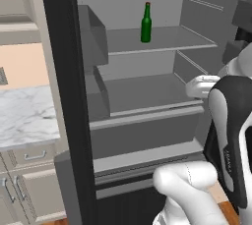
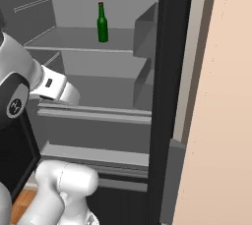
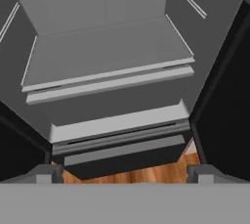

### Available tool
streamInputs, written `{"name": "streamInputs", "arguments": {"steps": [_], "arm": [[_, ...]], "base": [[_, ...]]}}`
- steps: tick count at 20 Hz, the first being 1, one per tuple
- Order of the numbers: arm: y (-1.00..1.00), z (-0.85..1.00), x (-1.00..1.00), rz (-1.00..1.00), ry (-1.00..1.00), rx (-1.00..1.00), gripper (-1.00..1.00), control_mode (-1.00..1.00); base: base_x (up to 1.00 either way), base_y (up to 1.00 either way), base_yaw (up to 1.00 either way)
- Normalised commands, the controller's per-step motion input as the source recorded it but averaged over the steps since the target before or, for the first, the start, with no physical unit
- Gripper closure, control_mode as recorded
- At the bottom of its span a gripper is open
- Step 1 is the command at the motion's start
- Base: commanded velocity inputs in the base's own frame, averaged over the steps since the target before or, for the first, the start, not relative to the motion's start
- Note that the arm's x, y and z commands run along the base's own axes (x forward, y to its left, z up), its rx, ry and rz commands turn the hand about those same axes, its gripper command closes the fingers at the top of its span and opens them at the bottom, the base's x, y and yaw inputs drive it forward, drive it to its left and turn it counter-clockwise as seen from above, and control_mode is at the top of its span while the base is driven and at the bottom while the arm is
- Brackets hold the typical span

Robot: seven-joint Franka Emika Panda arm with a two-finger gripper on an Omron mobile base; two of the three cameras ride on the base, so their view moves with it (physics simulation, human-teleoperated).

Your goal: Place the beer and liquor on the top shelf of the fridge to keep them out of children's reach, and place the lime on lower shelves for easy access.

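From my station: a marble counter lies at left, then the fridge with its door open. The beer stands upright on the top shelf. The gripper faces the lower shelves over wood floor, jaws fully spread, holding nothing.

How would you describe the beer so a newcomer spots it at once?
Look into the open fridge with the black door. On its top shelf stands the beer, upright and alone. It is a slim dark green bottle with a long neck and a red cap, against grey panels.
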Motion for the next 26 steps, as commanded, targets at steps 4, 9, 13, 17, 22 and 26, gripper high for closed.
{"name": "streamInputs", "arguments": {"steps": [4,9,13,17,22,26], "arm": [[0.00,0.00,0.00,0.00,0.00,0.00,-1.00,1.00],[0.00,0.00,0.00,0.00,0.00,0.00,-1.00,1.00],[0.00,0.00,0.00,0.00,0.00,0.00,-1.00,1.00],[0.00,0.00,0.00,0.00,0.00,0.00,-1.00,1.00],[0.00,0.00,0.00,0.00,0.00,0.00,-1.00,1.00],[0.00,0.00,0.00,0.00,0.00,0.00,-1.00,1.00]], "base": [[-1.00,0.00,0.04],[-0.87,0.44,0.14],[-0.36,0.98,0.22],[-0.06,1.00,0.21],[0.10,1.00,0.12],[0.42,0.92,0.04]]}}
